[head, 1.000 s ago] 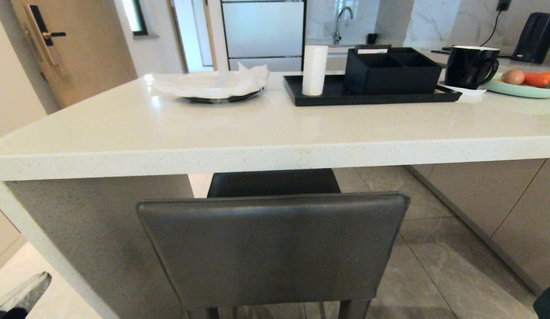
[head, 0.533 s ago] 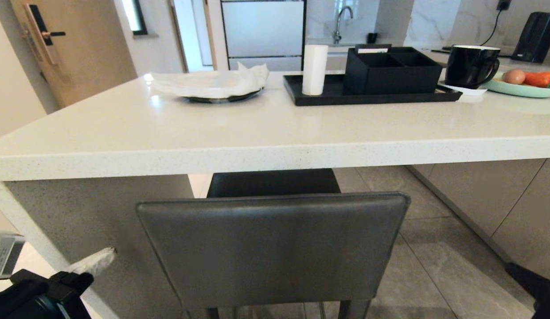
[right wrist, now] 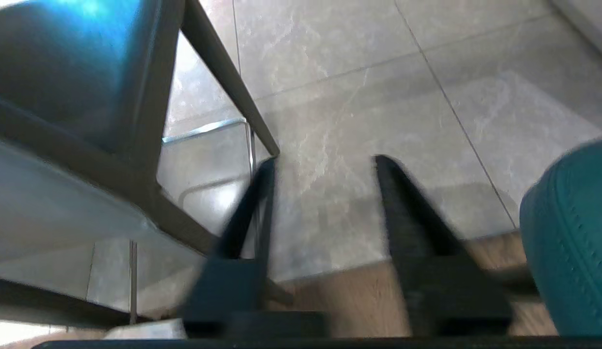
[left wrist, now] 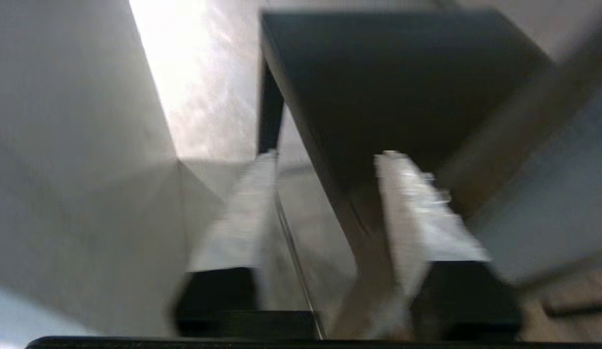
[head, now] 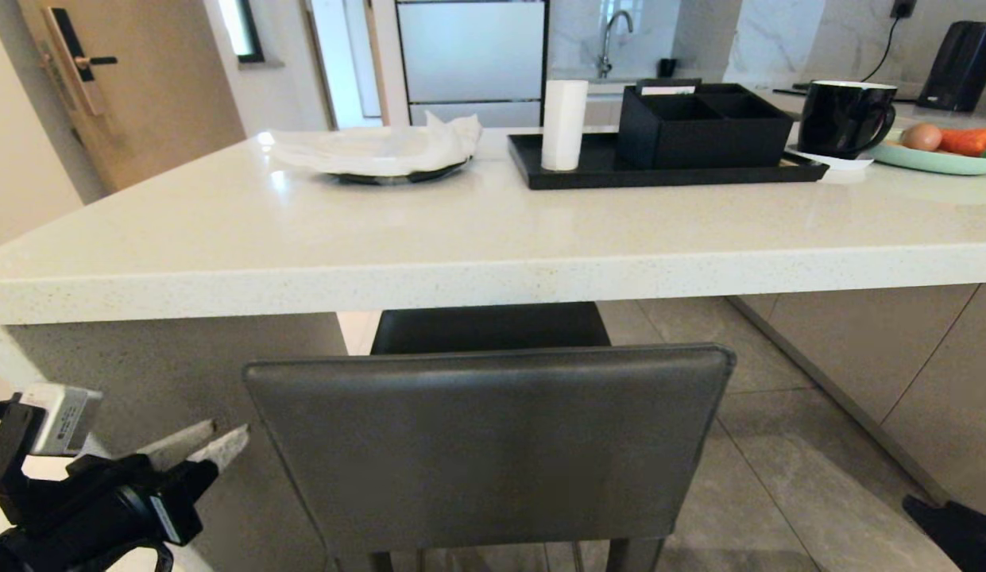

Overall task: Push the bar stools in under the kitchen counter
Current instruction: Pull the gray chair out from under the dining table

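The dark grey leather stool (head: 493,445) stands just before the kitchen counter (head: 461,238), its seat partly beneath the slab and its back outside the edge. It looks stiff, fairly heavy, and likely to slide on the tiled floor (head: 779,477); the padded back's sides seem the best place to press. The left gripper (head: 206,445) hangs beside the back's left edge, jaws parted and empty. The right gripper (right wrist: 325,213), likewise released, points at the floor between the grey stool and the teal stool (right wrist: 567,242), which is mostly cut off. Stool legs are largely hidden.
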You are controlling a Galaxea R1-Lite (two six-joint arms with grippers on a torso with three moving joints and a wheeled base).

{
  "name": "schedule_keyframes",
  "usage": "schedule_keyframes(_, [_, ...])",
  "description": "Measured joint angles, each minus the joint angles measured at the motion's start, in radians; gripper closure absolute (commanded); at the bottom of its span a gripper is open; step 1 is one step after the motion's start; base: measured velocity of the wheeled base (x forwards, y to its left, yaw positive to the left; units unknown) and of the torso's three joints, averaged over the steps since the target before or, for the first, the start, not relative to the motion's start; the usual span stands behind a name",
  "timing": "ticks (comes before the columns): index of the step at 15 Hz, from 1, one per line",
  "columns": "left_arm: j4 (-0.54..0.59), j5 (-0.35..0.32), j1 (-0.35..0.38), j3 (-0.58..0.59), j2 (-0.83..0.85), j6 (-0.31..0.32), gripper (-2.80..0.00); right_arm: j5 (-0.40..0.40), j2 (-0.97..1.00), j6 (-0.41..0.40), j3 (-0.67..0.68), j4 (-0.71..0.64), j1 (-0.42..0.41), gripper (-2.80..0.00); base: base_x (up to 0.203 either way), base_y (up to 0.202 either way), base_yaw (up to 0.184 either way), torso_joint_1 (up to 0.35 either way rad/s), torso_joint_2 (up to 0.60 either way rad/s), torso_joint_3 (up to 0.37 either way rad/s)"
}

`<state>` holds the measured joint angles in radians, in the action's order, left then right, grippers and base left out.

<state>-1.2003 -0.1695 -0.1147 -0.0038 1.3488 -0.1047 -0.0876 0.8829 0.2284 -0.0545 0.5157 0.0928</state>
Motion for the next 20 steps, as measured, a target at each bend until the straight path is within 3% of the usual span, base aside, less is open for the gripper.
schedule_keyframes(2, [-0.092,0.004,0.023,0.003,0.054,-0.001,-2.8,-0.003,0.021,0.003,-0.019,-0.002,-0.001,-2.8,0.0,0.0,0.0,0.0,0.0,0.0])
schedule_keyframes(5, [-0.098,0.001,0.033,0.004,0.081,-0.001,-2.8,0.013,0.061,0.011,-0.027,0.005,0.001,-2.8,0.0,0.0,0.0,0.0,0.0,0.0])
schedule_keyframes(9, [-0.018,-0.035,0.043,0.004,0.02,-0.044,-2.8,0.212,0.088,0.007,-0.057,0.01,0.005,-2.8,0.0,0.0,0.0,0.0,0.0,0.0])
schedule_keyframes(13, [0.089,-0.275,0.161,0.004,-0.076,-0.047,-2.8,0.422,0.14,-0.059,-0.087,0.018,0.0,-2.8,0.0,0.0,0.0,0.0,0.0,0.0])
schedule_keyframes(17, [0.093,-0.454,0.172,0.004,-0.104,-0.047,-2.8,0.633,0.211,-0.108,-0.108,0.07,-0.002,-2.8,0.0,0.0,0.0,0.0,0.0,0.0])
schedule_keyframes(19, [0.093,-0.559,0.173,0.004,-0.102,-0.049,-2.8,0.72,0.287,-0.131,-0.111,0.174,-0.002,-2.8,0.0,0.0,0.0,0.0,0.0,0.0])
schedule_keyframes(20, [0.093,-0.573,0.175,0.004,-0.098,-0.048,-2.8,0.756,0.333,-0.151,-0.112,0.227,-0.002,-2.8,0.0,0.0,0.0,0.0,0.0,0.0])
